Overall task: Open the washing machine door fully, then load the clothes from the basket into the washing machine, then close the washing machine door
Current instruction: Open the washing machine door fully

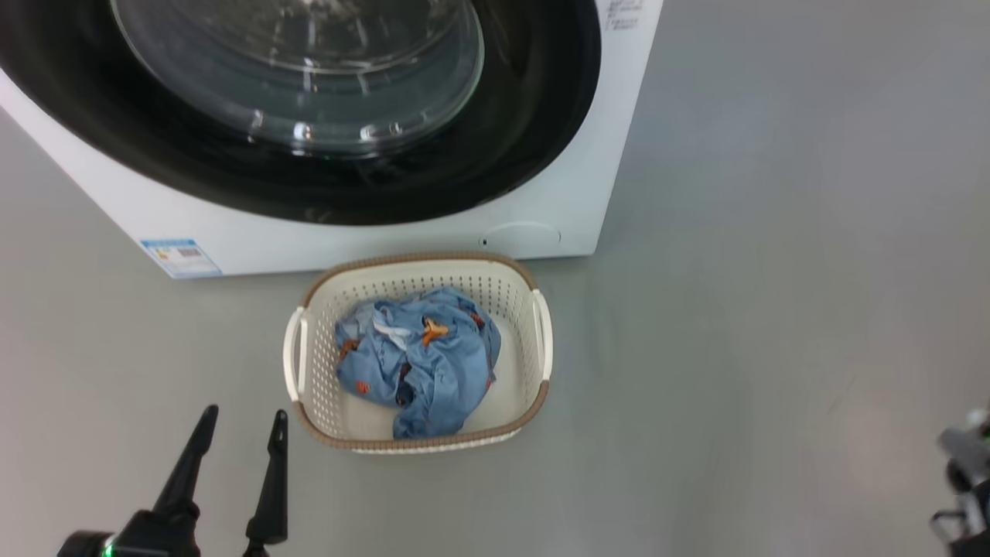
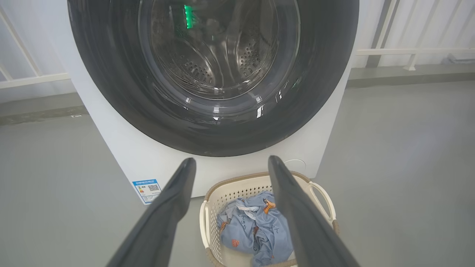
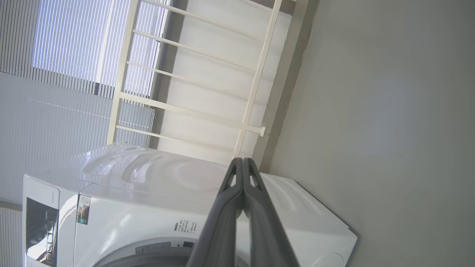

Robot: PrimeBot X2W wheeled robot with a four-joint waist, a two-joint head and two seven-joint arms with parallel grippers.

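Note:
The white washing machine [image 1: 371, 236] stands at the top of the head view, and its glossy black round door [image 1: 534, 116] with the clear glass bowl [image 1: 309, 70] lies flat against the front. On the floor just before it sits the cream basket [image 1: 421, 445], holding a bundle of light blue clothes [image 1: 421, 360] with orange prints. My left gripper [image 1: 244, 422] is open at the lower left, beside the basket and apart from it. In the left wrist view its fingers [image 2: 174, 200] frame the basket [image 2: 237, 187] and clothes [image 2: 248, 228]. My right gripper [image 3: 242, 160] is shut on nothing, fingers pressed together, beside the machine [image 3: 148, 193].
Grey floor [image 1: 773, 309] spreads to the right of the machine and basket. A blue energy label [image 1: 180, 257] marks the machine's lower left front. A white railing [image 3: 193, 81] and window blinds stand behind the machine. Part of my right arm [image 1: 967, 480] shows at the lower right edge.

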